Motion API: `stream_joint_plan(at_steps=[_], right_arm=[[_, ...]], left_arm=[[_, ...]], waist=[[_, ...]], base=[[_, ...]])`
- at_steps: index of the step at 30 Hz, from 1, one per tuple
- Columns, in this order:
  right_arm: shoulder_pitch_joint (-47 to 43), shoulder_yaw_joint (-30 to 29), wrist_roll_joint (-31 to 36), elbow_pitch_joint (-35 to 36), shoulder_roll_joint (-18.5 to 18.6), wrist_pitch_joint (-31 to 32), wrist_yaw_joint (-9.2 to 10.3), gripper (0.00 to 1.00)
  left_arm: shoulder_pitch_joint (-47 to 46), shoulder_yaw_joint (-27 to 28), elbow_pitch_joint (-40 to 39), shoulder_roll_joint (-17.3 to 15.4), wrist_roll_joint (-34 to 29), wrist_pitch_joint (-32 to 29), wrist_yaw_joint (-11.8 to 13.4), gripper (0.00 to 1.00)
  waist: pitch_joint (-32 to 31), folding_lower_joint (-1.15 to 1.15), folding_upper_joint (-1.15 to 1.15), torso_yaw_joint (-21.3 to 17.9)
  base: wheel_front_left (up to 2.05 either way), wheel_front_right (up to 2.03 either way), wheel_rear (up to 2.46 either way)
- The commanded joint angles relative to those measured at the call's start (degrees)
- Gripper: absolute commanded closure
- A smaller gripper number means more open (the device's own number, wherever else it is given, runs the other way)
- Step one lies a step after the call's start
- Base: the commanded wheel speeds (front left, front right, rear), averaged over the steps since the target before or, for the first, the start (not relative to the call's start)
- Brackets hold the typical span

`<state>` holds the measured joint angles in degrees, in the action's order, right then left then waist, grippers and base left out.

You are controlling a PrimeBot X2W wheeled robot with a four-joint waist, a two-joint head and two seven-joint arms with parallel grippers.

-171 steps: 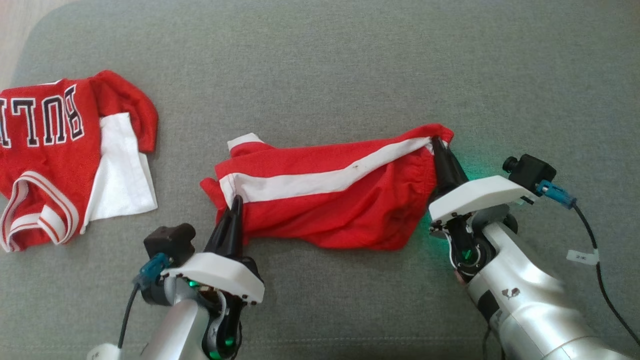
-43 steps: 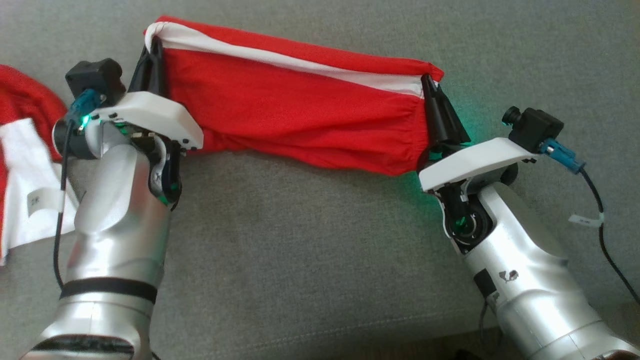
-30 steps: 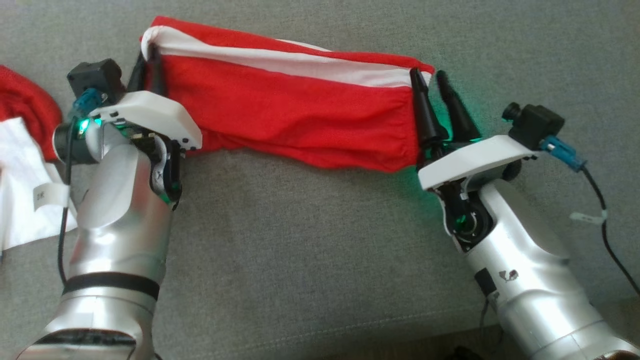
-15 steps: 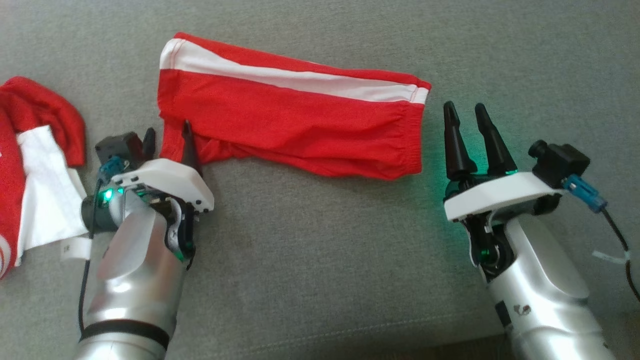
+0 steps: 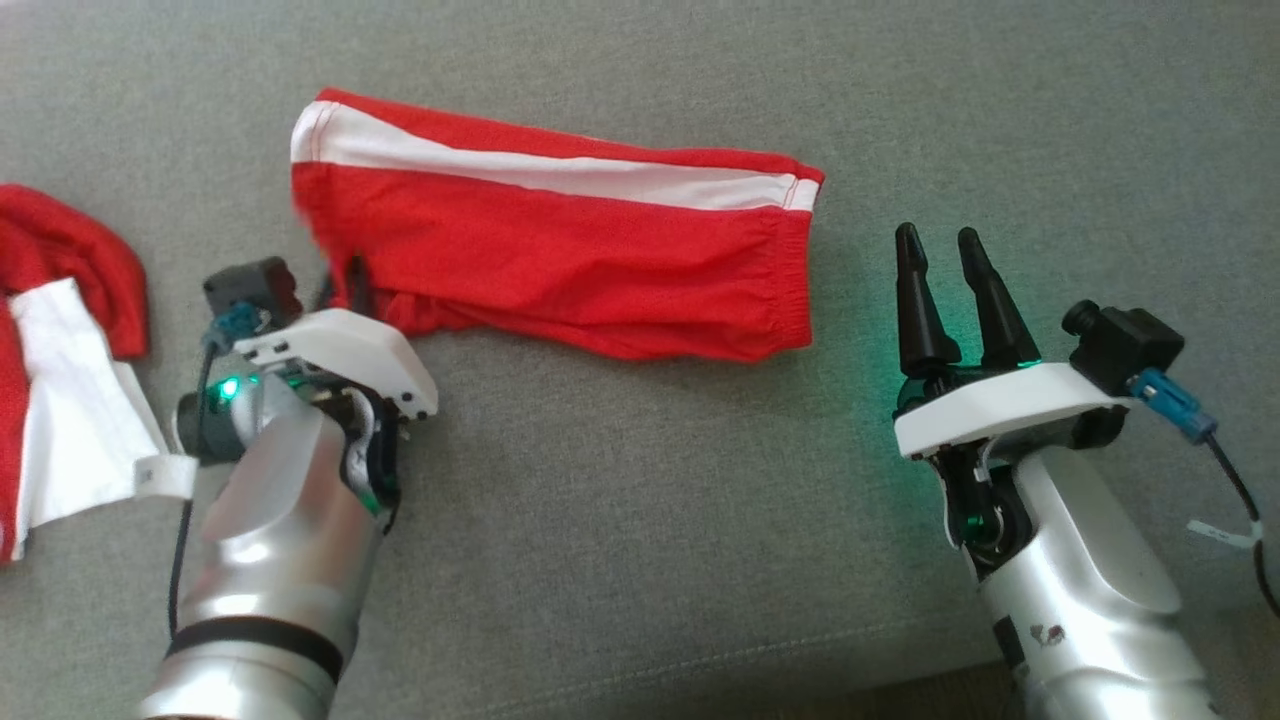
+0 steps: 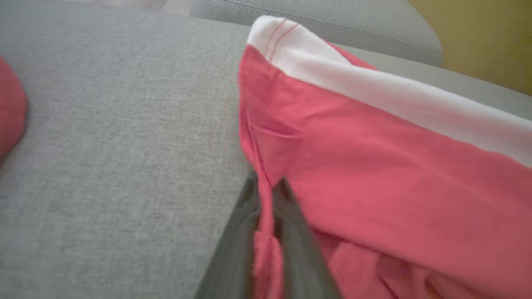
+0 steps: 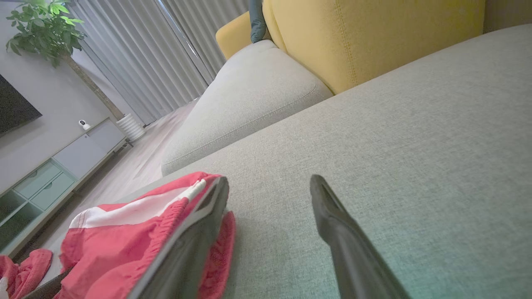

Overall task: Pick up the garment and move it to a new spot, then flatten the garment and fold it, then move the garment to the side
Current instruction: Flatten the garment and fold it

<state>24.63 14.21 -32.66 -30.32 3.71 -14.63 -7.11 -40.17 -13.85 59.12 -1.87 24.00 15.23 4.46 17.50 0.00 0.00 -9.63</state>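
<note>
At the far left of the head view, a red and white jersey (image 5: 60,330) lies crumpled on the grey sofa seat (image 5: 640,520). Next comes the left gripper (image 5: 342,280), set at the near left corner of the red shorts (image 5: 560,250). The left wrist view, though blurred, shows its two fingers (image 6: 291,232) drawn almost together, with a thin fold of the red cloth pinched between them. The shorts lie stretched across the seat. Their white side stripe runs along the far edge, the leg hem is to the left and the gathered waistband to the right, and the near edge is rumpled. To the right of the waistband and clear of the cloth, the right gripper (image 5: 937,236) points away from the robot. Its fingers are parted by a moderate gap, with nothing between them.
</note>
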Motion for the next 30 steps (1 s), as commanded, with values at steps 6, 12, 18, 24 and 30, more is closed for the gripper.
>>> stream_joint_plan(at_steps=[6, 12, 18, 24, 30], right_arm=[[-1.2, 1.3, 0.6, 1.2, -0.8, -0.4, -0.37, 0.00], [-2.7, 1.3, 0.2, 0.5, -0.8, -0.4, -0.37, 0.00], [-5.1, 1.2, 1.2, -0.5, -0.8, -0.4, -0.37, 0.00], [-3.9, 2.1, 1.5, -1.5, -0.8, -0.4, -0.37, 0.00], [0.0, 3.0, 1.2, -4.9, -0.8, -0.4, -0.37, 0.00]], left_arm=[[2.3, 0.6, -2.6, -1.0, 0.5, -0.3, 0.3, 1.00], [7.2, 0.9, -6.5, -1.0, 1.9, -0.2, 0.5, 1.00], [14.0, -2.4, -12.8, -1.0, 5.1, -0.2, 2.5, 0.00], [19.4, -5.1, -21.5, -1.0, 5.1, -0.2, 5.4, 0.00], [22.9, -7.2, -27.0, -1.0, 3.8, -0.2, 6.2, 0.00]], waist=[[-2.1, 0.00, 0.00, 0.3], [-4.7, 0.00, 0.00, 0.9], [-7.3, 0.00, 0.00, 2.6], [-7.0, 0.00, 0.00, 5.9], [-5.9, 0.00, 0.00, 9.4]], base=[[0.00, 0.00, 0.00], [0.00, 0.00, 0.00], [0.00, 0.00, 0.00], [0.00, 0.00, 0.00], [0.00, 0.00, 0.00]])
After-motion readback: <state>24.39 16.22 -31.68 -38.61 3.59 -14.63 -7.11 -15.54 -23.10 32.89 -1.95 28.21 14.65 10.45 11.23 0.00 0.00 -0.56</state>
